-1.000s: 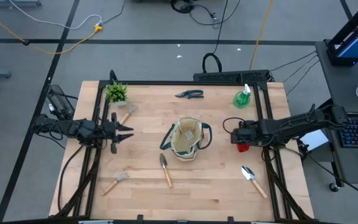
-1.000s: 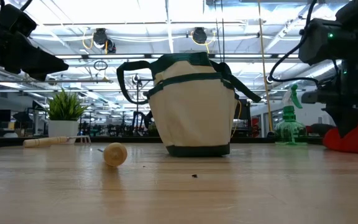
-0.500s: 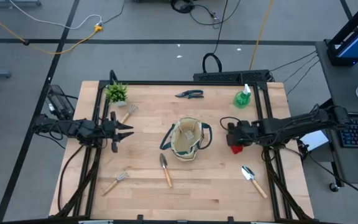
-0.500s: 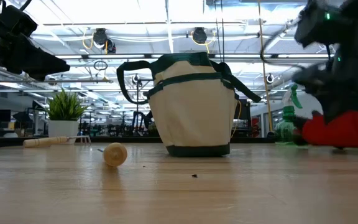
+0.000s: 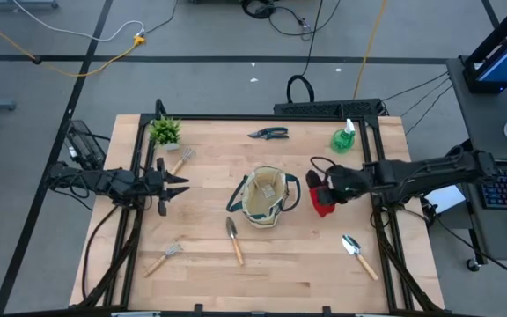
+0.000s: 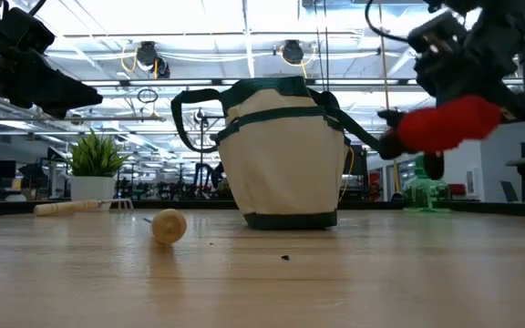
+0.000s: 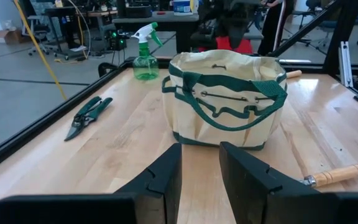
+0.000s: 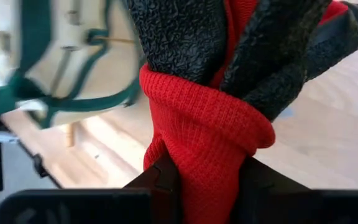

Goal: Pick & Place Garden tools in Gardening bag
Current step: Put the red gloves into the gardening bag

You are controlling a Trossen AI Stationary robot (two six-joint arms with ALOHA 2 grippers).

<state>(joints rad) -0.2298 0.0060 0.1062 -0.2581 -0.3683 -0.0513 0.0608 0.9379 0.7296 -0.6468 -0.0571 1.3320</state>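
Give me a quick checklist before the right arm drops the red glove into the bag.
1. Grip: right tool is shut on the red knit glove with black palm: ok.
2. Lift: glove hangs clear of the wooden table in the low view: ok.
3. Position: glove is beside the beige canvas bag with green trim, not over its mouth: not ok.
4. Bag: upright, mouth open: ok.
5. Loop handles: one droops toward the glove side; snag risk: cannot tell.
6. Left tool: parked open at the table's left edge, away from the bag: ok.
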